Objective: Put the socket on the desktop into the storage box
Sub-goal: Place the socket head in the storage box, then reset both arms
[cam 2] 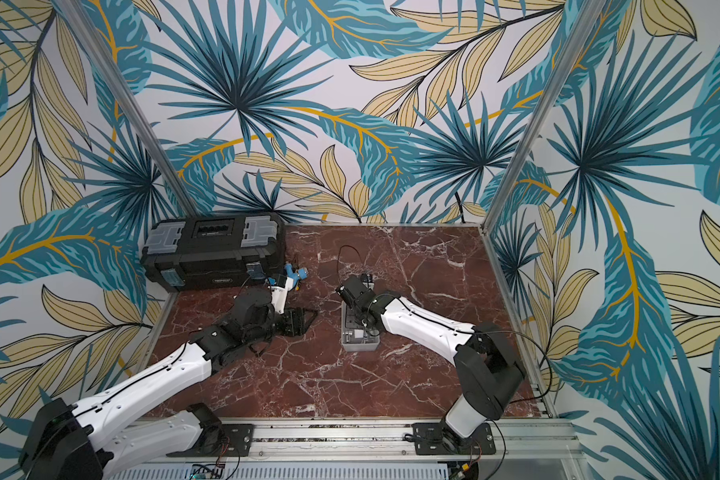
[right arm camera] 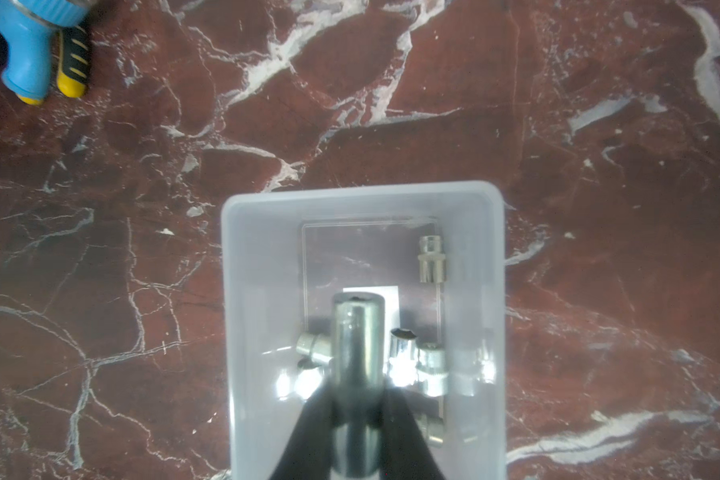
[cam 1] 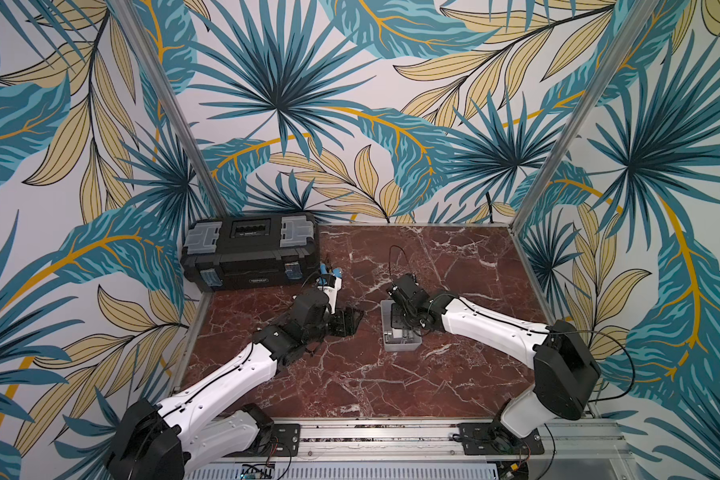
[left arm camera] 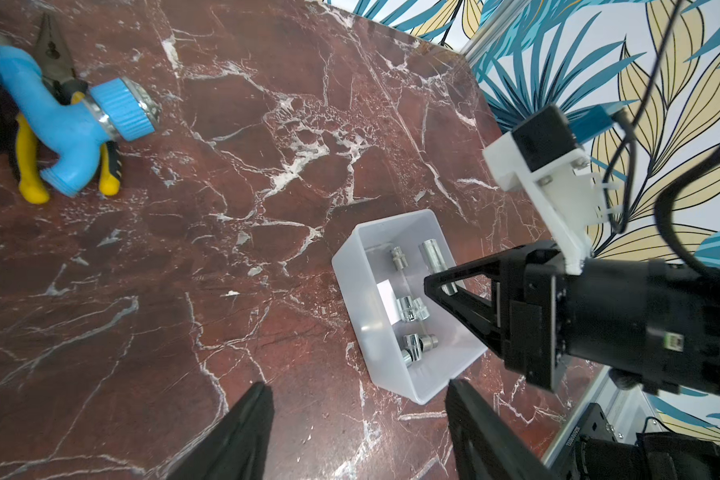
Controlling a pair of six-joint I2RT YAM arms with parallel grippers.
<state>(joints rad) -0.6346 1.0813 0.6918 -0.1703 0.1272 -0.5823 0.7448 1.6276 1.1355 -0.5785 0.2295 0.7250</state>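
My right gripper (right arm camera: 358, 405) is shut on a long chrome socket (right arm camera: 359, 345), which hangs well above the floor of the storage box (right arm camera: 258, 291). The left wrist view shows that socket (left arm camera: 435, 255) at the right gripper's tip, over the box (left arm camera: 350, 291). Several smaller chrome sockets (right arm camera: 431, 257) lie in the box around its white label. In both top views the box (cam 1: 404, 347) (cam 2: 360, 345) stands mid-desktop (cam 1: 350, 382) under the right arm. My left gripper (left arm camera: 358, 386) is open and holds nothing. It hovers over bare desktop left of the box (cam 1: 346, 322).
A large black toolbox (cam 1: 250, 253) stands at the back left. Next to it a blue hose nozzle (left arm camera: 71, 120) lies across yellow-handled pliers (left arm camera: 30, 166). Aluminium rails edge the desktop, and patterned walls close it in.
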